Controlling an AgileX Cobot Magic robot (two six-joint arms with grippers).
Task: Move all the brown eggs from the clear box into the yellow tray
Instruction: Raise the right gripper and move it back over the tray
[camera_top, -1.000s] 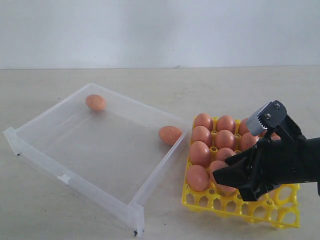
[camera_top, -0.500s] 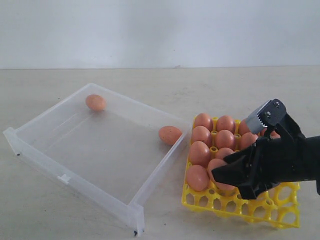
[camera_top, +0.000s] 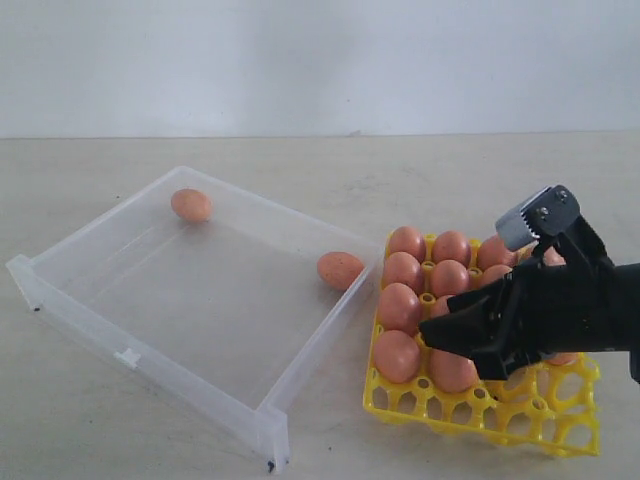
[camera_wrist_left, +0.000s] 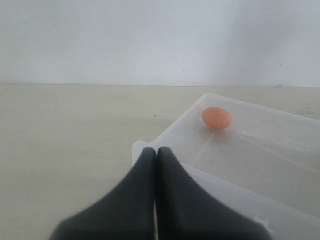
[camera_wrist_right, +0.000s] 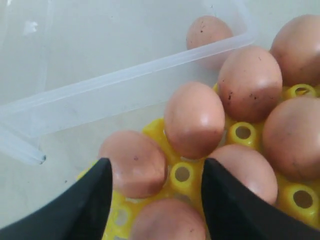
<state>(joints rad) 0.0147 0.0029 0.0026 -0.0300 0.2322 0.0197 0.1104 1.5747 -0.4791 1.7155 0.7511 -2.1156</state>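
Exterior view: the right gripper (camera_wrist_right: 156, 169) had opened slightly, leaving its egg (camera_top: 452, 371) in the tray (camera_top: 520, 422); two eggs (camera_top: 340, 270) remained in the box (camera_top: 130, 355).

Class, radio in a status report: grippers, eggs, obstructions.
Left gripper shut, near clear box corner. Right gripper open over yellow tray. Two brown eggs in box. Nothing blocking them.
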